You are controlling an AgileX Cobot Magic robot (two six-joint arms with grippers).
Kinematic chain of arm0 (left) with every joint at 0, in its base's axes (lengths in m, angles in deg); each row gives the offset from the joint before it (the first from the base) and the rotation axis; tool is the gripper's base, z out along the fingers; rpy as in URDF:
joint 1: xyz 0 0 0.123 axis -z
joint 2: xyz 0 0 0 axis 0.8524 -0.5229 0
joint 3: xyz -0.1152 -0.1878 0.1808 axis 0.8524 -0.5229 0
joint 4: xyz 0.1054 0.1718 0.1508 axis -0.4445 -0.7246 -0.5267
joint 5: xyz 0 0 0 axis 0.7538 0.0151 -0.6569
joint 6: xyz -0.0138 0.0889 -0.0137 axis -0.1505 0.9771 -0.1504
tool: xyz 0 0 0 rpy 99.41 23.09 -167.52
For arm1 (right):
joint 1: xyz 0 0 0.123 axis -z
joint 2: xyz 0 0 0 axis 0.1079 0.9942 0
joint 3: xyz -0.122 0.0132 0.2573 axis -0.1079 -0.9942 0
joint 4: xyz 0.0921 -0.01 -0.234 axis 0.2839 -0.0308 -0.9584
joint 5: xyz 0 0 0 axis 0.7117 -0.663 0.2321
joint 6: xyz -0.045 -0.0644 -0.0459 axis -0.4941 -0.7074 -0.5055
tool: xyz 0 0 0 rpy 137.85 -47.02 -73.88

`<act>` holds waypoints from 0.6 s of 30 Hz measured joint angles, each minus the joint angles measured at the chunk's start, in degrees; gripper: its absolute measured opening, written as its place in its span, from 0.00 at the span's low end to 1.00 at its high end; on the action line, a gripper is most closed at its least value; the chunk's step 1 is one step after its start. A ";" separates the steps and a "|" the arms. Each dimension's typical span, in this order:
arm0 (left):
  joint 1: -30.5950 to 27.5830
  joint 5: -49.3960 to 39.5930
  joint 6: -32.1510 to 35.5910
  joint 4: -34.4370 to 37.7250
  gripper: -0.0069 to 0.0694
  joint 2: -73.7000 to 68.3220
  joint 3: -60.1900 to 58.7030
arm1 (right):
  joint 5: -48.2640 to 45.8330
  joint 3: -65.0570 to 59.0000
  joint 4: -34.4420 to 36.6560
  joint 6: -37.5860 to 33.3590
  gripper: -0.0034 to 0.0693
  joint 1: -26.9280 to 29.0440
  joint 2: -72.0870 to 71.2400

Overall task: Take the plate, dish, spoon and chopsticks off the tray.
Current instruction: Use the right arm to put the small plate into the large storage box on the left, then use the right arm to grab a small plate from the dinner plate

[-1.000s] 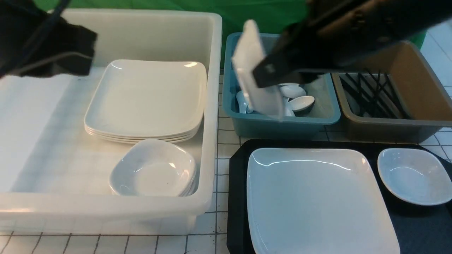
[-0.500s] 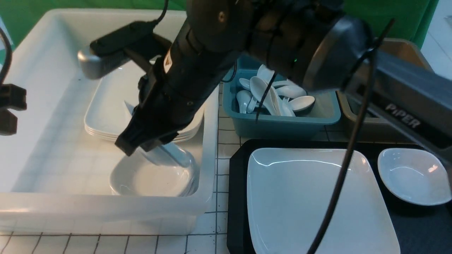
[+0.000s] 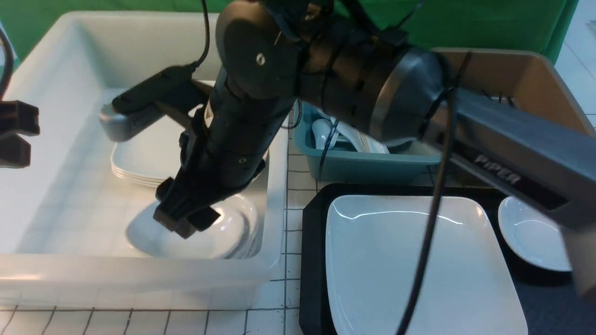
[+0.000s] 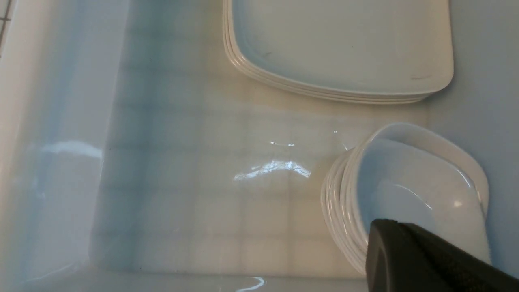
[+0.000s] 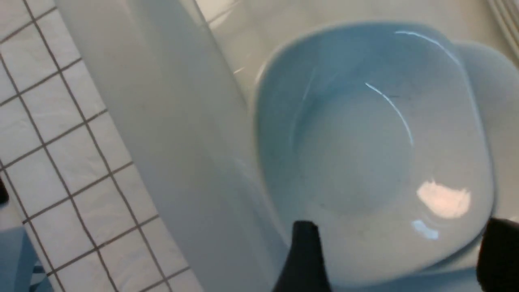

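In the front view the right arm reached across into the white bin (image 3: 139, 274), and the right gripper (image 3: 186, 221) hung low over a small dish (image 3: 219, 230) lying on a stack of its like. The plate (image 3: 419, 260) sat on the tray (image 3: 312, 260) with a second small dish (image 3: 531, 232) beside it at the far right. The left gripper (image 3: 16, 135) waited at the bin's left side, closed and holding nothing. Spoons lay in the teal bin (image 3: 372, 165).

From the left wrist, I saw the bin's floor, a pile of large plates (image 4: 340, 44) and the dish stack near it. The top dish sat a little askew.

From the right wrist, the fingers (image 5: 304, 255) stood wide apart above the dish's near rim, and nothing lay between them.

To my eye, this was the drop-off of one dish, and it looked let go. The next move called for lifting straight up clear of the bin's wall, then swinging to the tray for the plate or the other dish.
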 joint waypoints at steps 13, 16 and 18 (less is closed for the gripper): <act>6.70 -1.02 10.05 14.30 0.09 0.00 0.00 | 0.46 -20.02 -19.66 7.80 0.11 19.11 -23.63; 12.44 -0.64 9.67 14.36 0.09 0.00 0.00 | 0.92 -31.69 -19.84 10.84 0.10 28.12 -28.40; 17.46 0.99 8.71 14.37 0.09 -0.12 0.00 | 2.75 -40.22 -19.67 12.29 0.19 35.24 -30.69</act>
